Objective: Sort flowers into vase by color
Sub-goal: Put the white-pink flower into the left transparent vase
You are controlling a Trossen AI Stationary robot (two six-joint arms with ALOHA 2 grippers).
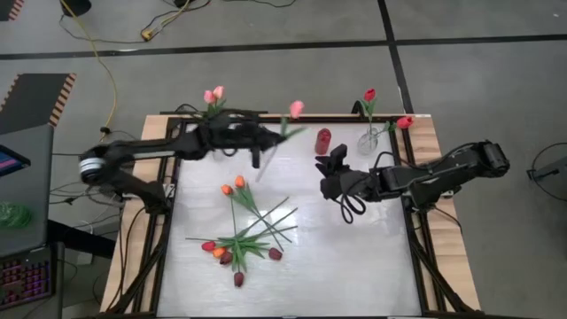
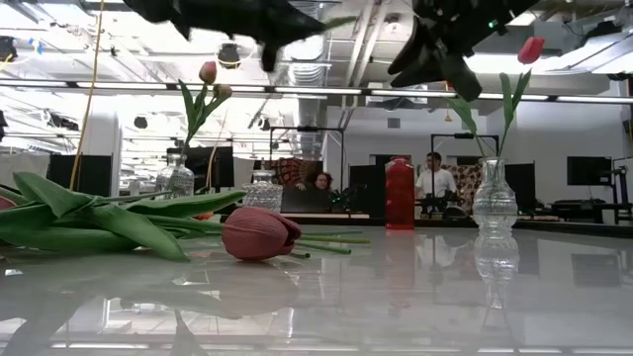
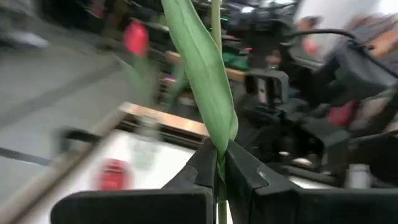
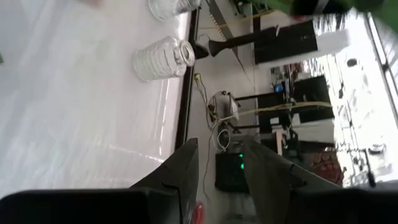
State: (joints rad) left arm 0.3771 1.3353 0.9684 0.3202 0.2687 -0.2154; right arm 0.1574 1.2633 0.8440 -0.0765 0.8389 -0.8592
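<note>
While the pink tulip [image 1: 296,109] is clamped by its stem in the shut left claw [image 1: 258,159], slippage could be caused by the thin stem; the right claw [image 1: 330,165] is half-open and empty.

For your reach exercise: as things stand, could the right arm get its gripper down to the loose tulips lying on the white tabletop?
Probably yes. The right gripper hangs open and empty above bare white tabletop, and nothing stands between it and the pile of loose tulips. The left gripper, shut on a pink tulip, is farther back.
</note>
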